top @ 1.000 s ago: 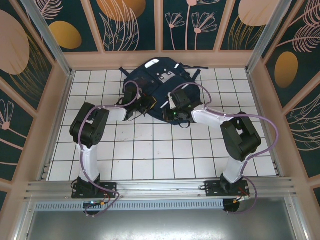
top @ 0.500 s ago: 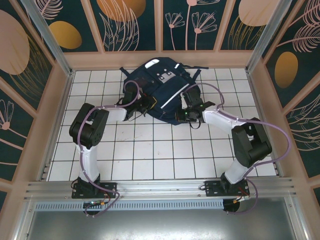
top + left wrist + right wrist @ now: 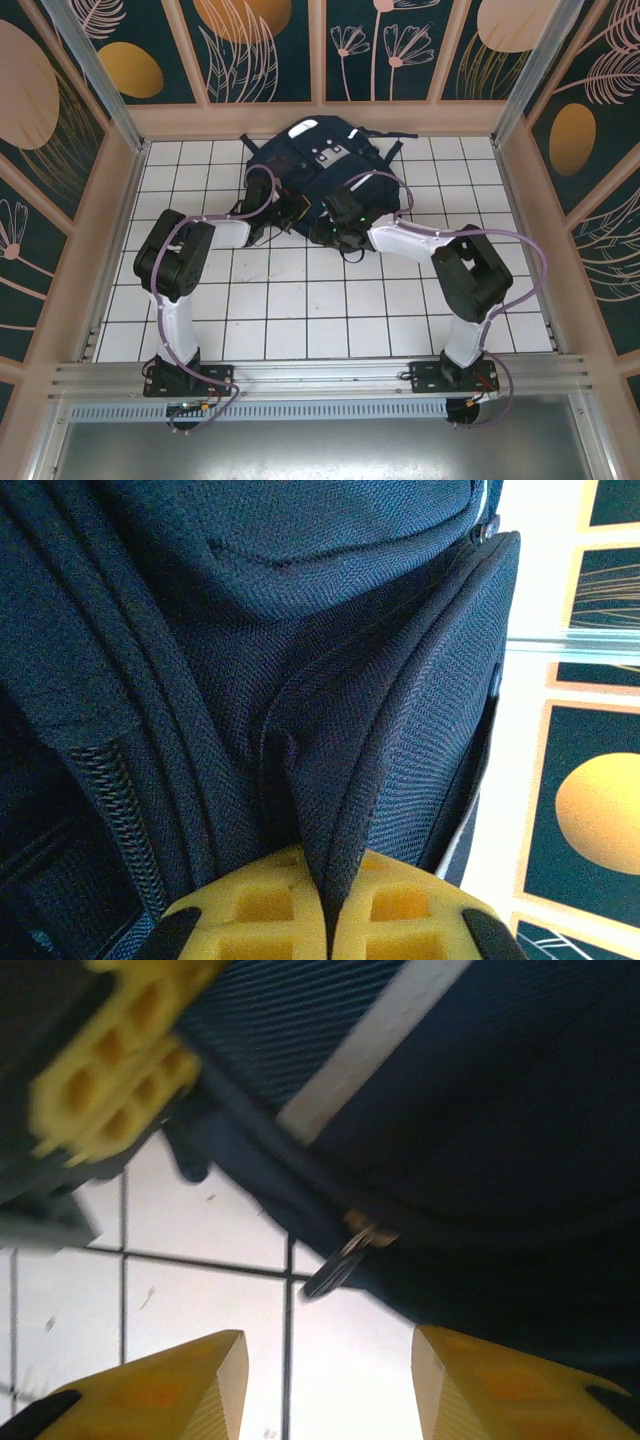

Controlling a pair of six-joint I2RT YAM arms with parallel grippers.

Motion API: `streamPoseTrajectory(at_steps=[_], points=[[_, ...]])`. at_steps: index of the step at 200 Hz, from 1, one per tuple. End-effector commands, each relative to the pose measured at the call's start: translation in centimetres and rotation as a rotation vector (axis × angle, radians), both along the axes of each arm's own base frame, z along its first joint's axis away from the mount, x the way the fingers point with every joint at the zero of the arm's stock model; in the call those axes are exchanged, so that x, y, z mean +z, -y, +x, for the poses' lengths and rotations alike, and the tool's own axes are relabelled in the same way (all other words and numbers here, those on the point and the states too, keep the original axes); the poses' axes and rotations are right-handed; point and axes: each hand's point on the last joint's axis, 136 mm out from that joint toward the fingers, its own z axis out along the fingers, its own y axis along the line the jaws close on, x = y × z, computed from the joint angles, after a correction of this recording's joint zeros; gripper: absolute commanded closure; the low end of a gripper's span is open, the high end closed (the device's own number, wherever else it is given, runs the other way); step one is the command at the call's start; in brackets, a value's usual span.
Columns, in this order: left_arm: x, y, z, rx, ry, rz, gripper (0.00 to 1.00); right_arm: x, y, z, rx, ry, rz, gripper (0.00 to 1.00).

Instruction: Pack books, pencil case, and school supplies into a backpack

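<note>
Backpack seemingly packed; zipping likely remained.
Left pincer pinched its fabric; right pincer gaped empty near the zip pull.

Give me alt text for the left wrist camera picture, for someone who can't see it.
The left gripper, yellow fingers pressed together, pinches a raised fold of the navy backpack. A zipper runs down the fabric at left; patterned wall panels show at right.

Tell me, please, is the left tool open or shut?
Shut: the left tool pinches a fold of the backpack, with no gap beside the fabric.
</note>
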Motion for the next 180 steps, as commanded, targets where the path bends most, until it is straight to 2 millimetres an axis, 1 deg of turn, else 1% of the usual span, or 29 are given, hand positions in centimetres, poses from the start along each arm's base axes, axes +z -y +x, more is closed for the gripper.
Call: streamPoseTrajectory(at_steps=[1, 22, 31, 40, 42, 45, 57, 74, 89, 105, 113, 117, 130, 141, 157, 172, 180], points=[[3.3, 0.5, -0.3, -0.023, 0.059, -0.064, 1.0, 0.3, 0.2, 2.6, -0.111, 0.064, -0.021, 0.54], [4.0, 0.6, -0.7, -0.025, 0.068, -0.09, 1.0, -0.6, -0.1, 3.6, -0.14, 0.065, -0.038, 0.54], [4.1, 0.5, -1.1, -0.02, 0.068, -0.096, 1.0, -0.5, -0.4, 4.0, -0.149, 0.076, -0.025, 0.55], [4.7, 0.6, -1.1, -0.02, 0.08, -0.106, 1.0, -0.3, -0.8, 4.3, -0.154, 0.088, -0.009, 0.55], [4.0, 0.4, -1.6, -0.02, 0.066, -0.1, 1.0, -0.2, -0.9, 4.4, -0.154, 0.092, -0.006, 0.56], [3.7, 0.3, -1.8, -0.018, 0.059, -0.098, 1.0, -0.3, -0.9, 4.5, -0.159, 0.093, -0.009, 0.56], [3.6, 0.2, -2.1, -0.019, 0.055, -0.103, 1.0, -0.7, -0.6, 5.0, -0.18, 0.098, -0.051, 0.58], [3.8, 0.3, -2.2, -0.022, 0.057, -0.113, 1.0, -2.2, 0.4, 5.1, -0.2, 0.085, -0.134, 0.62], [4.5, 0.5, -2.1, -0.026, 0.067, -0.13, 1.0, -3.4, 0.9, 4.8, -0.208, 0.072, -0.176, 0.71], [5.1, 0.6, -1.9, -0.028, 0.082, -0.132, 1.0, -3.9, 1.1, 4.5, -0.209, 0.077, -0.187, 0.87], [5.4, 0.6, -1.8, -0.027, 0.089, -0.126, 1.0, -3.9, 1.2, 4.5, -0.208, 0.084, -0.194, 0.97], [5.4, 0.6, -1.8, -0.029, 0.089, -0.123, 1.0, -3.9, 1.3, 4.4, -0.207, 0.086, -0.196, 1.0], [5.5, 0.6, -1.7, -0.03, 0.091, -0.119, 1.0, -3.3, 1.3, 4.4, -0.191, 0.101, -0.197, 1.0], [5.3, 0.6, -1.7, -0.028, 0.089, -0.116, 1.0, -2.0, 1.2, 4.4, -0.175, 0.124, -0.185, 1.0], [4.7, 0.6, -1.6, -0.023, 0.077, -0.112, 1.0, -0.2, 1.0, 3.9, -0.117, 0.151, -0.164, 1.0], [4.3, 0.7, -1.5, -0.028, 0.066, -0.116, 1.0, 1.1, 1.5, 3.3, -0.059, 0.156, -0.172, 1.0], [4.2, 0.7, -1.7, -0.031, 0.066, -0.116, 1.0, 1.5, 1.9, 2.9, -0.03, 0.145, -0.177, 1.0]])
